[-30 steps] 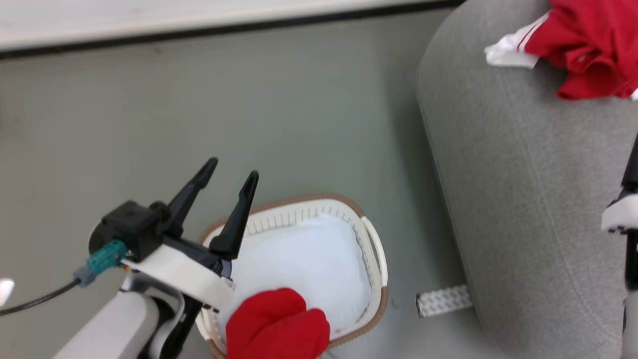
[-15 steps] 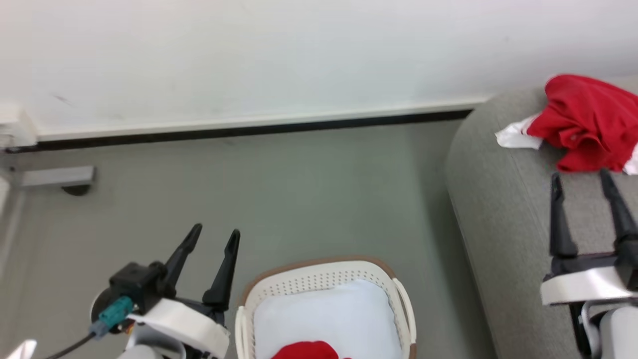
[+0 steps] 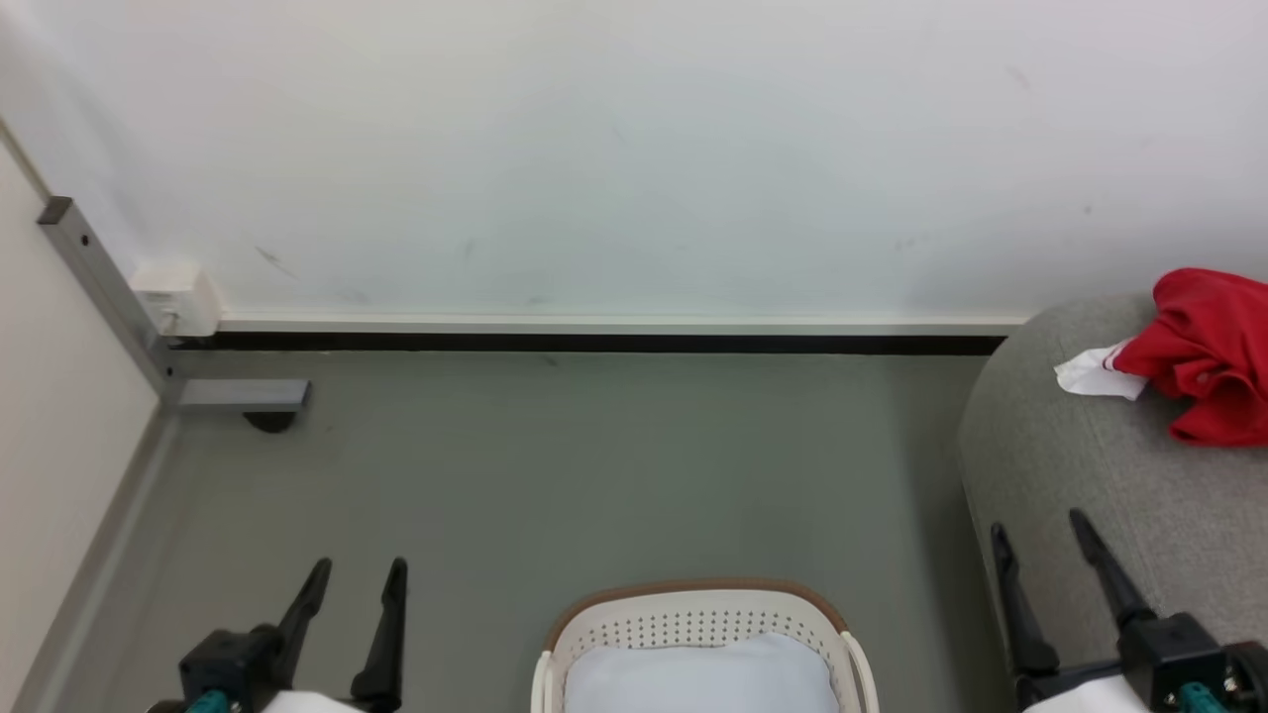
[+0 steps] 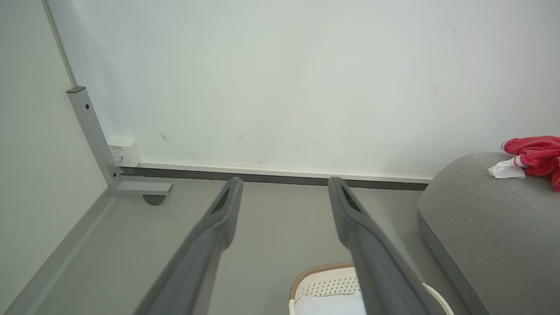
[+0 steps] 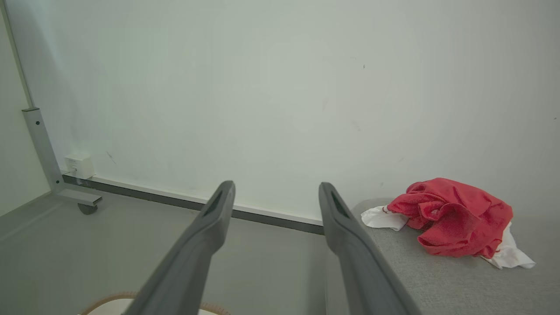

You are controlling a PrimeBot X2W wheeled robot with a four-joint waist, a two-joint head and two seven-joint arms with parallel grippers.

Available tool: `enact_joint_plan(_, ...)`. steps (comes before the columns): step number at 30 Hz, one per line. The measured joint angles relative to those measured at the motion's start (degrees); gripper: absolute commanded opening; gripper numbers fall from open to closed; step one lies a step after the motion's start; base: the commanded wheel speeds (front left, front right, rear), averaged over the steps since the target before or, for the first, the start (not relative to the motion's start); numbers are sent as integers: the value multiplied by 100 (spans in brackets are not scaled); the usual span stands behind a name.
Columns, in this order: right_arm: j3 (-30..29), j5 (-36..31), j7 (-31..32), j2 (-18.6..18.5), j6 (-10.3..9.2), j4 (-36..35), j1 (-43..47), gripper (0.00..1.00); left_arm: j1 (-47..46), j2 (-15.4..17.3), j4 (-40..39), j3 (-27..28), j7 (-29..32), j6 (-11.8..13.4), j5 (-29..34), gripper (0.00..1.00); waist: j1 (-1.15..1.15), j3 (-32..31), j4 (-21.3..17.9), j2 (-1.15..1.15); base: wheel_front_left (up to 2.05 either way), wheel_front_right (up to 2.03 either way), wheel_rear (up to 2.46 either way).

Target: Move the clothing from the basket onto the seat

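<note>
Grey floor (image 3: 594, 465) under white wall (image 3: 634, 149), head view: I see basket (image 3: 703, 619) bottom centre, clothing (image 3: 1214, 356) heaped on seat (image 3: 1090, 475) | left wrist: left gripper (image 4: 284, 180) spread wide, empty | right wrist: right gripper (image 5: 275, 184) spread wide, empty, clothing ahead on seat

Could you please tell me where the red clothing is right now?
The red clothing lies crumpled on the grey sofa at the head view's right edge, near the wall.
</note>
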Motion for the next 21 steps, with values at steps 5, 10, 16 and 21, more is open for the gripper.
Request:
enact_joint_plan(5, 67, 219, 0, 0, 0, 165, 206, 100, 335, -241, 108, 420, 0, -155, 260, 100, 0, -136, 142, 0, 0, 0, 0)
enact_joint_plan(10, 53, 343, 0, 2, 0, 320, 345, 100, 536, -493, 201, 794, 0, -342, 502, 100, 0, -223, 272, 0, 0, 0, 0)
enact_joint_plan(16, 12, 371, 0, 2, 0, 401, 345, 100, 631, -689, 289, 1104, 0, -591, 708, 100, 1, -250, 336, 0, 0, 0, 0)
enact_joint_plan(21, -2, 371, 0, 1, 0, 428, 324, 100, 631, -795, 369, 1279, 0, -738, 892, 100, 1, -249, 323, 0, 0, 0, 0)
